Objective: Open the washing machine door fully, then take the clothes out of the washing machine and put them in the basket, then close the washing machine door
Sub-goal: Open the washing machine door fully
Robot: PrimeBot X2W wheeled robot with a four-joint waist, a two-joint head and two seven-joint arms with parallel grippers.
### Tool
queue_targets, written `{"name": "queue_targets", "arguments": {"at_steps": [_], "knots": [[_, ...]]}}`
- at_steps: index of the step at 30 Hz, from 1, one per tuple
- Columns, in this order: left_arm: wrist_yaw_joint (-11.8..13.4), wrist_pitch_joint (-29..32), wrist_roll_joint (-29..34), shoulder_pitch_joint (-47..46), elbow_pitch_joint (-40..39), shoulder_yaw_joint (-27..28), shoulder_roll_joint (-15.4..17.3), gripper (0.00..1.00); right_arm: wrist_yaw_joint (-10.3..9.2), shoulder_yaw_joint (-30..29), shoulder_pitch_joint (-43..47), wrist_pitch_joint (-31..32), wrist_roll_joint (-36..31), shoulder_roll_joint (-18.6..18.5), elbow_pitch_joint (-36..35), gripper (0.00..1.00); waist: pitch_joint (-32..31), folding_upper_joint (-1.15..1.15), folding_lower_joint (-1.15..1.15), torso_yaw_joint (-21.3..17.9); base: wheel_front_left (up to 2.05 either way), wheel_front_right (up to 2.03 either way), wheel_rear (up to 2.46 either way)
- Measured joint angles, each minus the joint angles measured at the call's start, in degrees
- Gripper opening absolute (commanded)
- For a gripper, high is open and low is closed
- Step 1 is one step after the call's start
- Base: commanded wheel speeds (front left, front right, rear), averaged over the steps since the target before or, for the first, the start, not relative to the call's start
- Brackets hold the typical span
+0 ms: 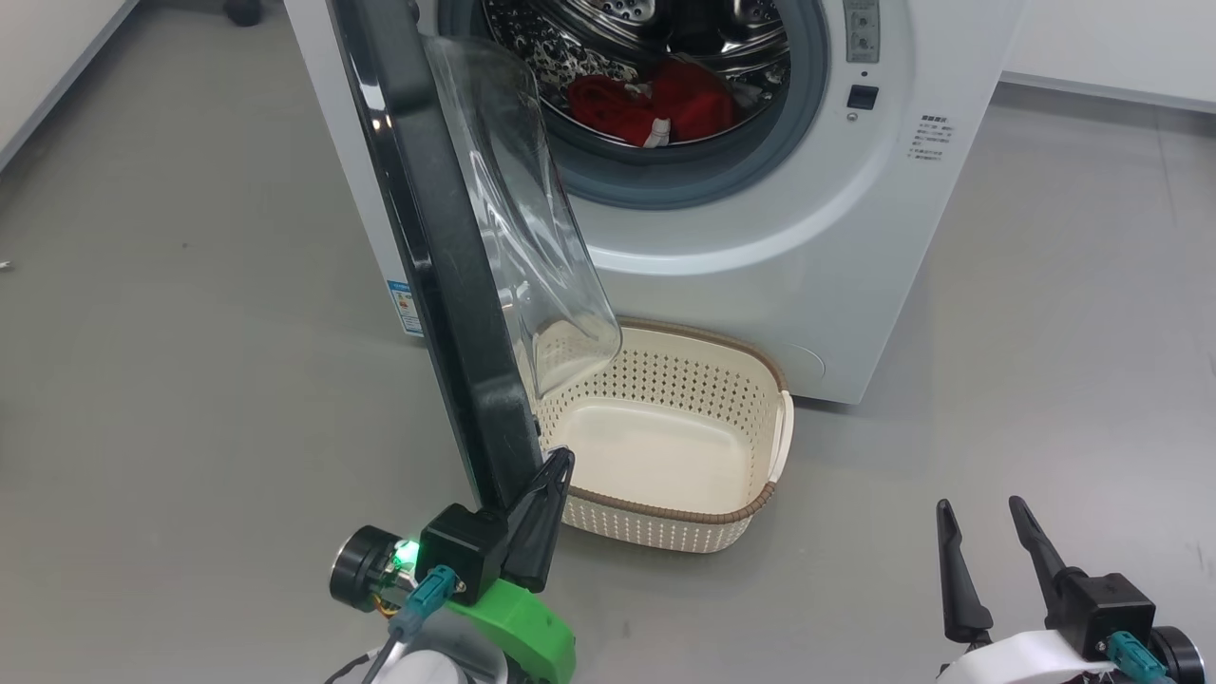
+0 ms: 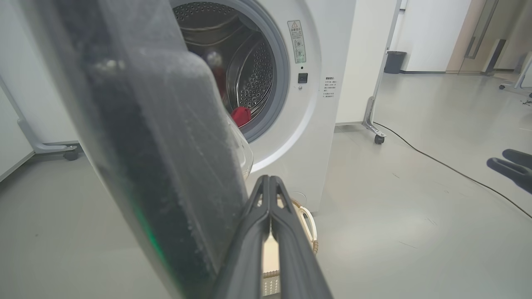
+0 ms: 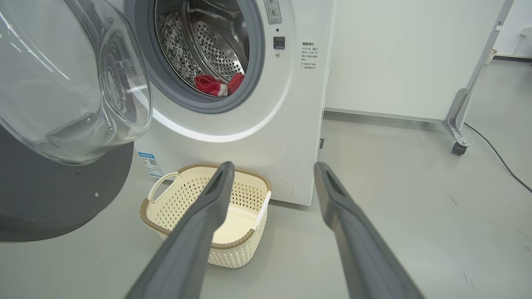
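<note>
Grey floor, glossy black door open

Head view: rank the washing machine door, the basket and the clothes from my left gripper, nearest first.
1. The washing machine door: its lower edge is right beside the left gripper, on the gripper's left.
2. The basket: on the floor just right of the gripper.
3. The clothes: up inside the drum, farthest.

The left gripper, jaws pressed together, sits just beside the edge of the washing machine door. Beyond, the washing machine stands open; red clothes lie in its drum.
</note>
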Motion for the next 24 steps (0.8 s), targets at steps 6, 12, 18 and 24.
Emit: {"name": "queue_targets", "arguments": {"at_steps": [6,12,18,24], "knots": [[0.34,-0.89,0.00,0.12,0.01,-0.36,0.01,0.00,0.03,-0.64,0.01,0.00,-0.01,0.02,-0.01,1.00,0.03,0.00,0.00,1.82,0.00,0.00,0.00],[0.66,-1.43,0.05,0.46,-0.03,-0.32,0.01,0.00,0.42,-1.12,0.01,-0.01,-0.42,0.03,0.00,1.00,-0.16,0.00,0.00,3.83,0.00,0.00,0.00],[0.91,-1.47,0.13,1.06,0.02,0.12,0.02,0.00,0.57,-1.57,0.03,0.00,-0.43,0.04,0.01,1.00,-0.44,0.00,0.00,6.30,0.00,0.00,0.00],[1.03,-1.47,0.14,2.64,0.59,2.40,0.25,0.00,1.03,-1.45,0.02,0.00,-0.70,0.30,0.00,1.00,-0.96,0.00,0.00,8.68,0.00,0.00,0.00]]}}
